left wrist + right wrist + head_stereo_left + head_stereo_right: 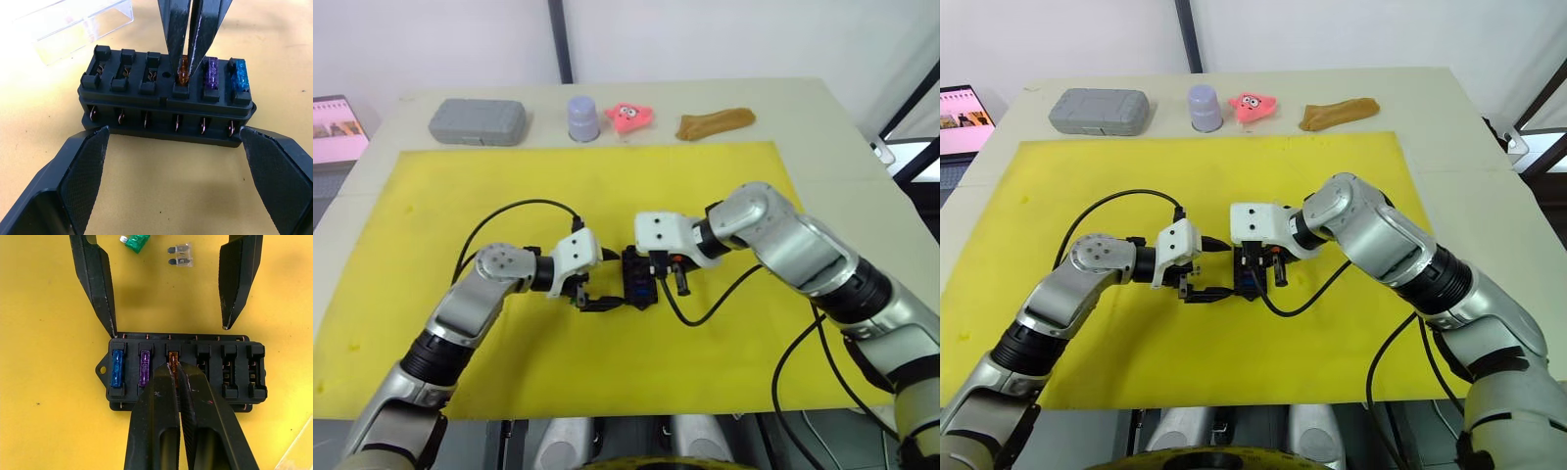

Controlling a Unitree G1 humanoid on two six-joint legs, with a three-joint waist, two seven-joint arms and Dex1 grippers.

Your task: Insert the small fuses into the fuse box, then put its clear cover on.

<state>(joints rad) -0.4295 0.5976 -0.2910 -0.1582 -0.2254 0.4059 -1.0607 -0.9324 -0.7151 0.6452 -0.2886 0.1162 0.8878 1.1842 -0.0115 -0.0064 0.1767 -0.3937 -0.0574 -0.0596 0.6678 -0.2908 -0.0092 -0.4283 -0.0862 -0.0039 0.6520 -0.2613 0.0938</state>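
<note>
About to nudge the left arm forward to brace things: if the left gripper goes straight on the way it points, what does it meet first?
The fuse box. The left gripper is open, a finger either side, and the box's side wall with its metal terminals lies dead ahead. How near is hard to judge.

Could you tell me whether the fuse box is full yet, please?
Not full: the fuse box holds blue, purple and orange fuses; three slots stand empty.
</note>
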